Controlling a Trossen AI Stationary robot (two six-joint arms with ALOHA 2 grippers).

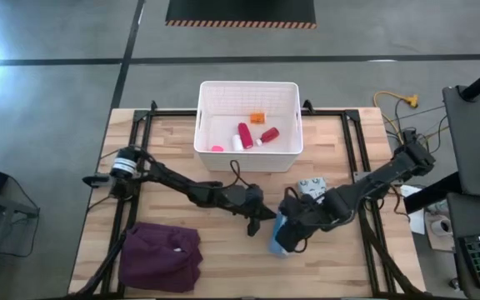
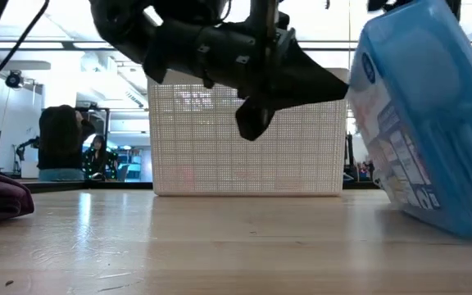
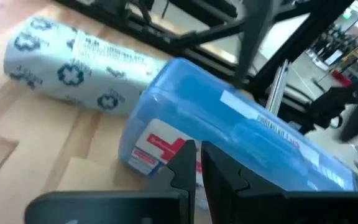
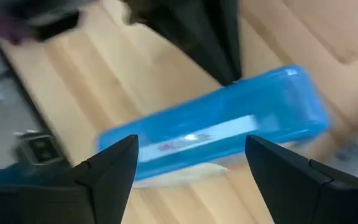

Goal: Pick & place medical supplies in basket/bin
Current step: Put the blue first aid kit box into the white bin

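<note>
the blue first-aid box (image 1: 280, 236) is a translucent blue plastic case with a white printed label along its side and a red-and-white sticker on one end. it stands tilted on the wooden table (image 1: 223, 267), one lower edge on the wood, in front of the white basket (image 1: 248, 96) and well apart from it. just behind it lies one pale grey-green patterned packet (image 1: 311, 188), a roll printed with small blue crosses, flat on the table.

the right gripper (image 4: 191, 165) hovers over the box with its two fingers spread wide, both above the case, not pressing it. the left gripper (image 1: 261, 215) sits just beside the box, its fingers (image 3: 185, 165) pinched nearly together with only a thin slit between them, holding nothing.

inside the basket, by count: two red bottles (image 1: 245, 135) with white ends, one small orange piece (image 1: 257, 117), and one pink piece (image 1: 217, 148) near the front wall. one maroon cloth (image 1: 162, 255) lies crumpled at the near left corner of the table.

in the low view, two people show in the room beyond the table.
</note>
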